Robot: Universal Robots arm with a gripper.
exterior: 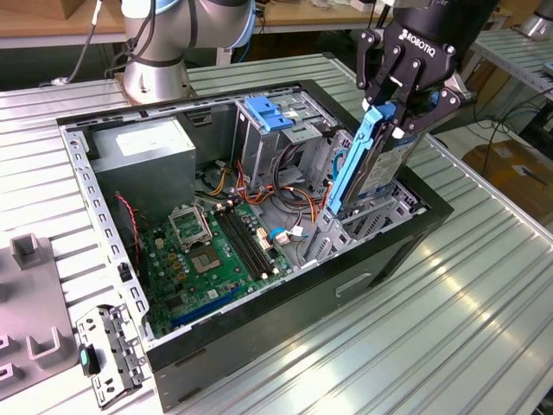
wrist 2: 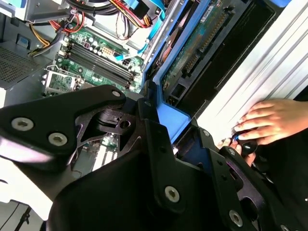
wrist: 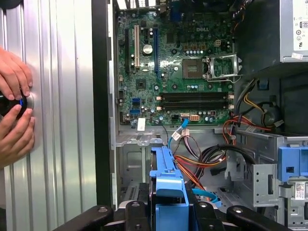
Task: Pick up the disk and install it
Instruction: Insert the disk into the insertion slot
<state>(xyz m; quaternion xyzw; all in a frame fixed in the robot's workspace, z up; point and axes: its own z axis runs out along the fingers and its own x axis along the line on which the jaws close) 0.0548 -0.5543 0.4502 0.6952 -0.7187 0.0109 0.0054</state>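
Item: disk (exterior: pixel 380 169), blue rails on its edges. It stood on edge, slightly tilted, with its lower end within the open computer case (exterior: pixel 259 354), at the case's end toward the exterior view's right. Tool (exterior: pixel 393 121): clenched on the disk's upper end. The case lay on the ribbed metal bench (exterior: pixel 484 328). A person's hands (wrist: pixel 13 77) (around a small dark object) rested on the bench beside the case.

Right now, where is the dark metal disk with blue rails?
Exterior view's right: the disk stands on edge in the gripper, reaching into the black computer case.
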